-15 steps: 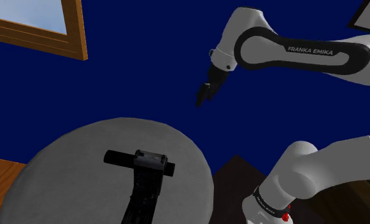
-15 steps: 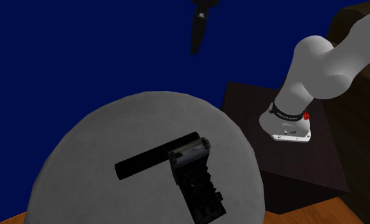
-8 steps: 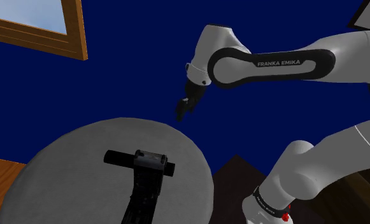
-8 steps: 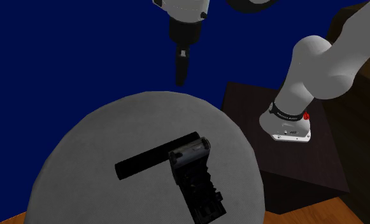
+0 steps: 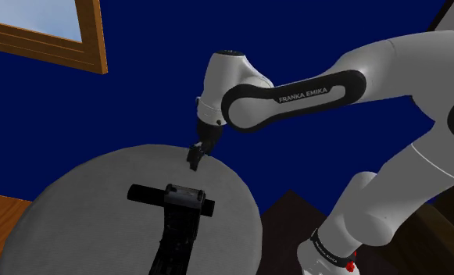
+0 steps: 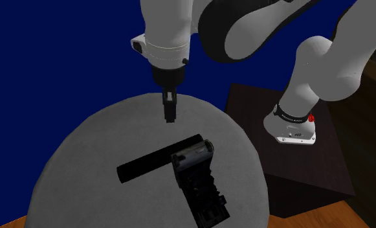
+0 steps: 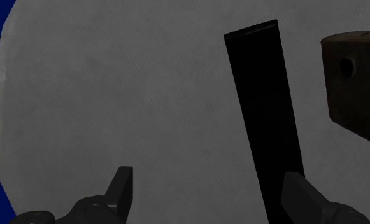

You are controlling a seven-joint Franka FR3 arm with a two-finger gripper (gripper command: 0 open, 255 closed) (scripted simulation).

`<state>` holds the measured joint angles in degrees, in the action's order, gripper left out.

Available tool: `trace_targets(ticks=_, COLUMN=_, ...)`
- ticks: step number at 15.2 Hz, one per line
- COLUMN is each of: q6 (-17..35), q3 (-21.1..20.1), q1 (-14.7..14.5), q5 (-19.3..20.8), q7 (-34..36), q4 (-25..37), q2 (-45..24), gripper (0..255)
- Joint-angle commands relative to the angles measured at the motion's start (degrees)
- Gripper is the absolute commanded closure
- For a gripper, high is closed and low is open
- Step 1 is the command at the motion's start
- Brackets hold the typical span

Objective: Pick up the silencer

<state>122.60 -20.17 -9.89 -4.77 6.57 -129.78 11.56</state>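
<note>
Hovering over the table (image 6: 83, 149), the gripper (image 6: 169, 116) hung wide open and empty, jaws crosswise, seemingly to straddle the silencer (image 6: 147, 163).

The silencer (image 6: 157, 159) is laid on the tabletop (image 6: 83, 149), below the pincer (image 6: 169, 118) and slightly to one side. A blocky part (image 6: 199, 184) is set against it, farther from the pincer.

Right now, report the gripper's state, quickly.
Gripper: open, holding nothing; it hangs over the grey table, with the black silencer lying by one finger, not clasped.
</note>
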Motion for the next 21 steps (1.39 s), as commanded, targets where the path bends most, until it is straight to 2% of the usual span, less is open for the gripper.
trace_targets(ticks=1, q6=1.57, q3=-1.25, q1=-0.48, q5=1.11, q7=0.74, q4=1.82, q2=-4.09, gripper=0)
trace_targets(ticks=10, q6=5.89, q3=-5.31, q1=-4.71, q5=8.17, q7=5.96, q4=10.58, q2=-20.94, gripper=0)
trace_targets(ticks=19, q6=11.1, q3=-4.67, q1=-5.29, q5=10.38, q7=7.37, q4=8.63, q2=-24.55, gripper=0)
trace_targets(ticks=20, q6=11.24, q3=-4.67, q1=-5.26, q5=10.36, q7=7.35, q4=8.44, q2=-24.49, gripper=255)
trace_targets(ticks=21, q6=11.28, q3=-4.67, q1=-5.26, q5=10.35, q7=7.34, q4=8.37, q2=-24.46, gripper=255)
